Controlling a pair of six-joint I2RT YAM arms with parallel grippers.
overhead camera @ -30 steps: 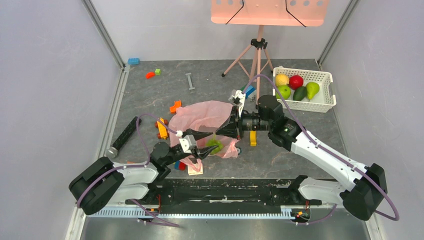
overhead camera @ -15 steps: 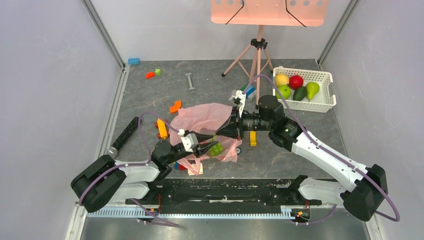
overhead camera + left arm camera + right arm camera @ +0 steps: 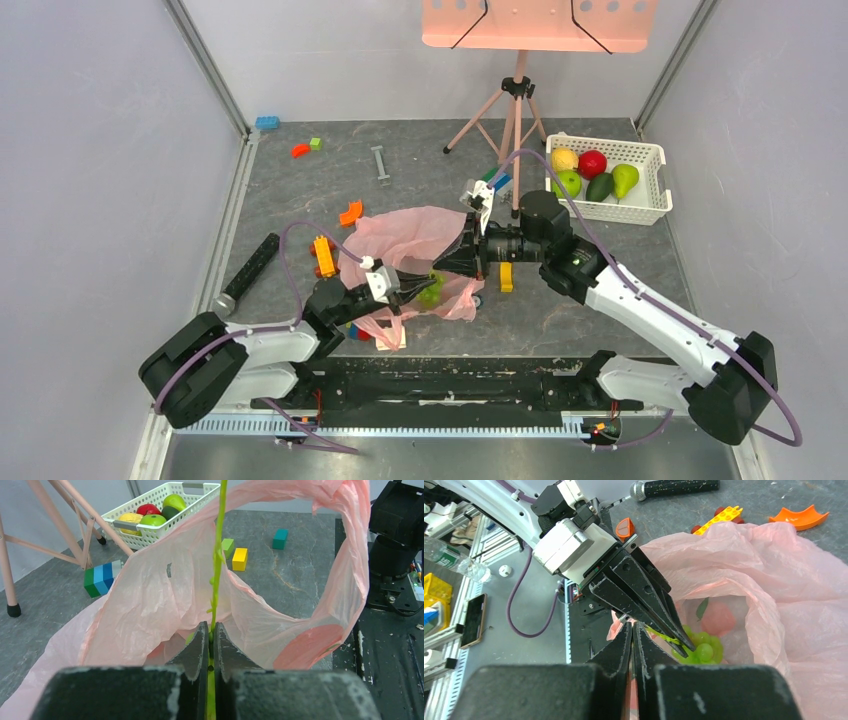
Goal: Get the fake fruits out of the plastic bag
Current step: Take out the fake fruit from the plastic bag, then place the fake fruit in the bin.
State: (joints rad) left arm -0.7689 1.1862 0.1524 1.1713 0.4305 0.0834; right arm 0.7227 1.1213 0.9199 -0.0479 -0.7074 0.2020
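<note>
At the middle of the grey bench (image 3: 300,200), a little toward 6 o'clock, the pink bag (image 3: 400,232) lies crumpled with its mouth held open toward the arms. The tripod (image 3: 515,110) stands at 12 o'clock, its legs on the bench. The white basket (image 3: 640,213) sits at 2 o'clock, well apart from the bag.

The right gripper (image 3: 440,271) reaches in from 3 o'clock. Its fingers are pressed together on the upper end of the grapes' green stem. The left gripper (image 3: 420,290) comes in from 7 o'clock, with its tips just inside the mouth. Its jaws pinch the thin green stem (image 3: 217,555) of the grapes (image 3: 432,292). From the right wrist the bunch shows right at those tips, inside the bag, against the film.

In the basket lie the lemon (image 3: 564,159), the red apple (image 3: 592,163), the green apple (image 3: 568,183), the avocado (image 3: 599,187) and the pear (image 3: 625,179), packed close together.

Loose blocks lie about the bench: an orange one (image 3: 350,213) at the bag's 11 o'clock edge, a yellow one (image 3: 505,277) just under the right arm, and a blue one (image 3: 267,123) in the 11 o'clock corner.
</note>
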